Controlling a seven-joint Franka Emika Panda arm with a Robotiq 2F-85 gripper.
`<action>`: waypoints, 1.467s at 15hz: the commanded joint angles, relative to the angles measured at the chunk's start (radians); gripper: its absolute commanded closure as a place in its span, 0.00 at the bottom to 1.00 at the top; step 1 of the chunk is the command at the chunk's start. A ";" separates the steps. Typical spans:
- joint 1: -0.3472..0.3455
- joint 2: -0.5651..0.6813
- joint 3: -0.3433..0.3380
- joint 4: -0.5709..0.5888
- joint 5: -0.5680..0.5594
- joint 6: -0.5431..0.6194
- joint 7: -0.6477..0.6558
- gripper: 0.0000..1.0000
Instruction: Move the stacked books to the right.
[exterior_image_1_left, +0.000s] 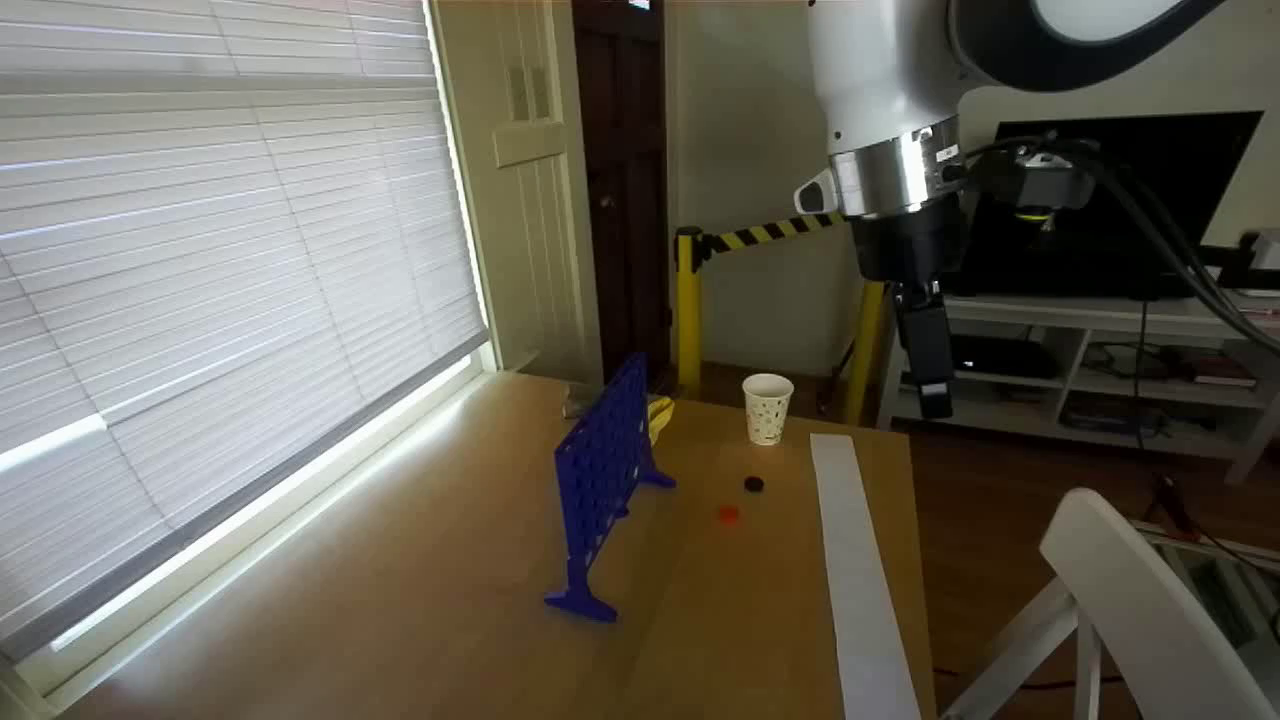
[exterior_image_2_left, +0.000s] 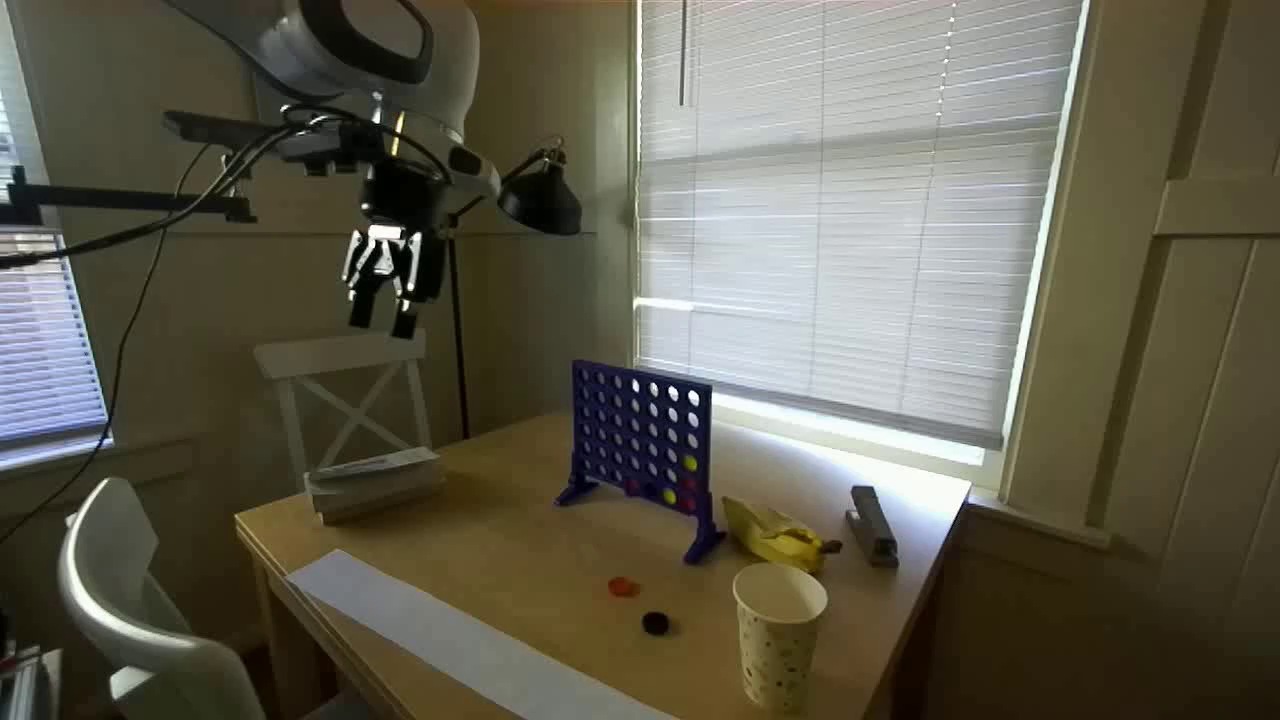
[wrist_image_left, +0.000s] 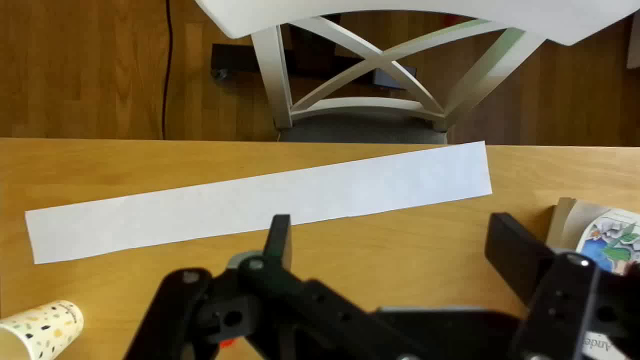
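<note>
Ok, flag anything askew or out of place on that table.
The paper strip runs askew to the edge of the table, and a red disc lies loose outside the blue rack, where other discs sit. Nothing looks spilled.

The place looks like a living room in a home. In an exterior view a flat-screen television (exterior_image_1_left: 1190, 170) stands behind the jaws on a white TV stand (exterior_image_1_left: 1050, 310). Lower than the jaws are a white cross-back chair (wrist_image_left: 381, 58) and a wooden worktop (exterior_image_2_left: 500, 540) bearing a Connect Four rack (exterior_image_2_left: 645, 435); across from them hangs a Venetian blind (exterior_image_2_left: 850, 220). A belt barrier (exterior_image_1_left: 690, 320) behind the jaws is more lab-like.
</note>
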 joint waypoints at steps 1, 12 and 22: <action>0.007 0.001 -0.006 0.001 -0.001 -0.001 0.002 0.00; 0.007 0.001 -0.006 0.001 -0.001 -0.001 0.002 0.00; 0.123 0.115 0.074 -0.009 0.181 0.178 -0.016 0.00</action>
